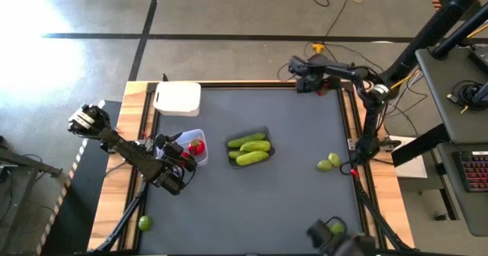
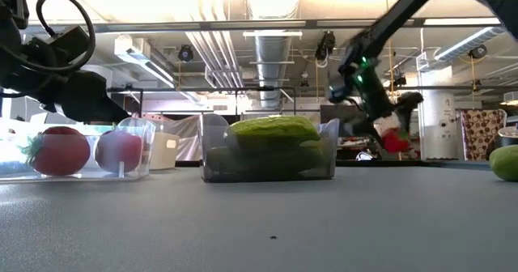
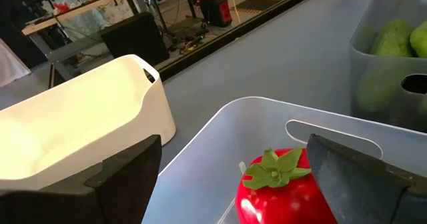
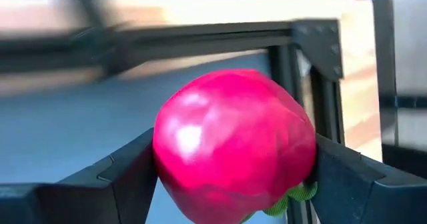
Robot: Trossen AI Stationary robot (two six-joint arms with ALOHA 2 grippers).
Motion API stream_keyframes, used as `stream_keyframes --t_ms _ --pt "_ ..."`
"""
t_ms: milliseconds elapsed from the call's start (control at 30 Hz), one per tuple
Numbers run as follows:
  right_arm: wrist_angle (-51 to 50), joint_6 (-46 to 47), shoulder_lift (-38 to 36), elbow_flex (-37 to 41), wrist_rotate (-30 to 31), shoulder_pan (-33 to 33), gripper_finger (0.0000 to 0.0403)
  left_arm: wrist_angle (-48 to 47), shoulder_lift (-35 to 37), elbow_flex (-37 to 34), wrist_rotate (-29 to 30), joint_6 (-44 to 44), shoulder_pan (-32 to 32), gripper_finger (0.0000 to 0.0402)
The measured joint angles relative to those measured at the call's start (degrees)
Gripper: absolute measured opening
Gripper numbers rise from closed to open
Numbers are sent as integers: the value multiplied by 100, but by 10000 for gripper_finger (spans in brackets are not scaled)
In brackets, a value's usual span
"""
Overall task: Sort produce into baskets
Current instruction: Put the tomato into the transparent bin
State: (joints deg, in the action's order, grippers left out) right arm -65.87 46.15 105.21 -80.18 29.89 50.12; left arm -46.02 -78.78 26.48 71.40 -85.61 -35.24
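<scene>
My right gripper [image 1: 317, 87] is over the table's far right corner, shut on a red fruit [image 4: 233, 144], which also shows in the low view [image 2: 395, 140]. My left gripper [image 3: 233, 181] is open just above the clear basket [image 1: 195, 148] and touches nothing. That basket holds two red fruits [image 2: 58, 151] [image 2: 118, 150]; one with a green top [image 3: 283, 191] lies between my left fingers' lines. The dark basket [image 1: 249, 150] holds several green cucumbers [image 2: 273, 129]. The white basket [image 1: 178, 98] stands at the far left. Two limes [image 1: 329, 163] lie on the table at the right. My right gripper pinches the red fruit by two opposite sides [image 4: 163, 151] between its two fingers. The fruit's green top [image 4: 293, 196] shows at its lower side. The fruit is lifted clear of the table.
One lime [image 1: 145, 223] lies on the grey table top at the near left, another lime [image 1: 336, 227] at the near edge on the right. A dark frame rail [image 4: 313, 71] runs along the table's far right corner. Open grey table lies between the dark basket and the limes.
</scene>
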Motion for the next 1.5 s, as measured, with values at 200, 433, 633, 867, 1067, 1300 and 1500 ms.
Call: stream_keyframes --t_ms 200,433,633,867,1067,1300,1500 --pt "98 -279 -572 0 106 -1380 298 1 0 0 4 0 0 352" --pt "630 -597 -1098 0 768 -3115 298 5 0 0 -217 97 -4 352" --pt "1821 -1461 -1261 0 717 -3974 298 145 0 158 -864 28 -68 352" --pt "3559 -2849 -1083 0 -468 -4853 299 -88 16 872 -997 527 -335 352" --pt "4708 -3382 -708 -7 -1668 -5418 299 -765 104 1175 -1060 125 -658 334" --pt "5739 -3424 -158 -7 -2294 -5978 298 -451 306 1341 -1141 83 -1121 326" --pt "6133 -3333 277 -4 -2288 -6370 298 210 147 1615 -1593 1134 -1459 331"
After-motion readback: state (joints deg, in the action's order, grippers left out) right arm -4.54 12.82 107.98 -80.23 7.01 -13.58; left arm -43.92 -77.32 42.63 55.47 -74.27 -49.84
